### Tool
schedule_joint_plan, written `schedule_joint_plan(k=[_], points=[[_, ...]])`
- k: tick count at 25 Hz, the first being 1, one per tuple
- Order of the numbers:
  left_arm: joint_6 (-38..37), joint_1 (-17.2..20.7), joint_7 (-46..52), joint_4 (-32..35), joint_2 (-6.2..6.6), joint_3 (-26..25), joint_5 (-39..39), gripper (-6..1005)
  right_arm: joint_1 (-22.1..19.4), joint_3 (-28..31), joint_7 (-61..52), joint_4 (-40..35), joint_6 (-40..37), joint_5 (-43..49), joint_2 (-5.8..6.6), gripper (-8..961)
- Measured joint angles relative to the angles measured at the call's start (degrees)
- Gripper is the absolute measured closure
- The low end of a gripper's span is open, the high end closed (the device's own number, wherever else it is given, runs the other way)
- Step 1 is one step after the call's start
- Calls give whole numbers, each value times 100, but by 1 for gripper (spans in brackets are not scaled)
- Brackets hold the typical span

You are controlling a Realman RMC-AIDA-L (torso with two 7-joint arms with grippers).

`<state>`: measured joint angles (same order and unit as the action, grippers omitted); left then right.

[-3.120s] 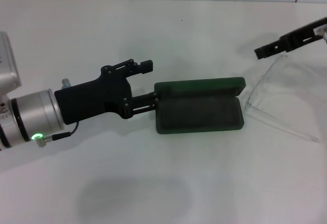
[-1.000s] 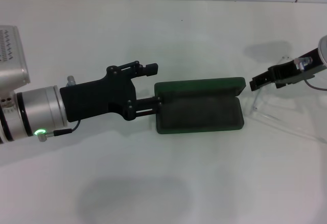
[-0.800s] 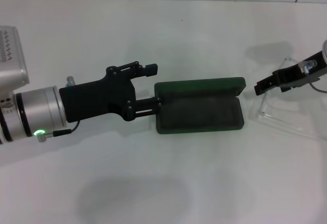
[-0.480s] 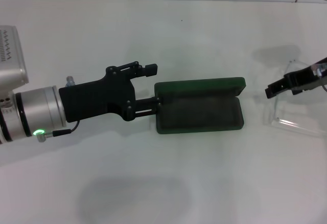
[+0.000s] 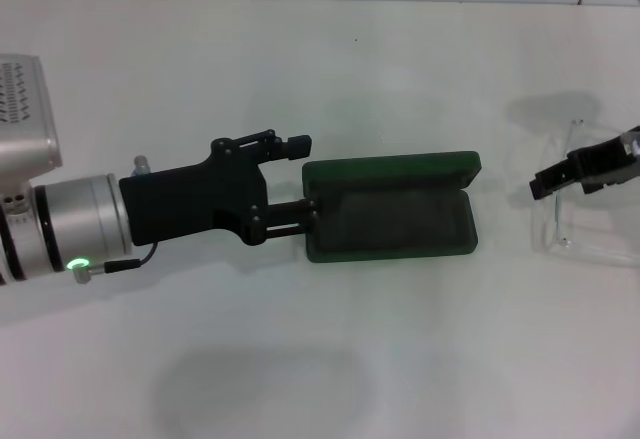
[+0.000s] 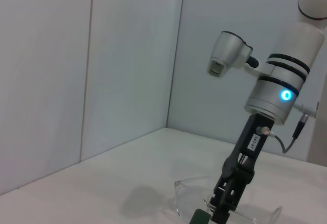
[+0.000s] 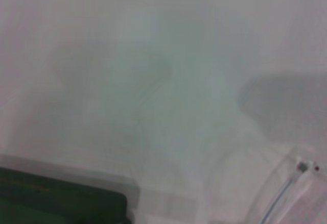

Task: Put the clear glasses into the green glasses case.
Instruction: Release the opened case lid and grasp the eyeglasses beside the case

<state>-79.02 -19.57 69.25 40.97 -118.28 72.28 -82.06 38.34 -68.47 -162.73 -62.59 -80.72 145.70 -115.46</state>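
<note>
A: Head camera — high, facing down onto white table; whole green glasses case in frame, both arms entering from the sides.

B: Left wrist — low, looks across table at right arm and the walls.

A: Right wrist — very close to tabletop. All three share the case's corner.

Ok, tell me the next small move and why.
Probably close the right gripper on the clear glasses. The right gripper is at the glasses, off to the case's right, while the case lies open with the left gripper at its end.
</note>
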Motion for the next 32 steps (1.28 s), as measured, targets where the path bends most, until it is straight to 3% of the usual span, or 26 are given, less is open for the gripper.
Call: schedule_joint_plan(k=[23, 32], points=[[41, -70, -43, -37, -62, -21, -142, 230, -10, -54, -5, 325, 562, -181, -64, 208], [45, -74, -44, -37, -65, -21, -150, 230, -11, -52, -4, 394, 556, -210, -64, 479]])
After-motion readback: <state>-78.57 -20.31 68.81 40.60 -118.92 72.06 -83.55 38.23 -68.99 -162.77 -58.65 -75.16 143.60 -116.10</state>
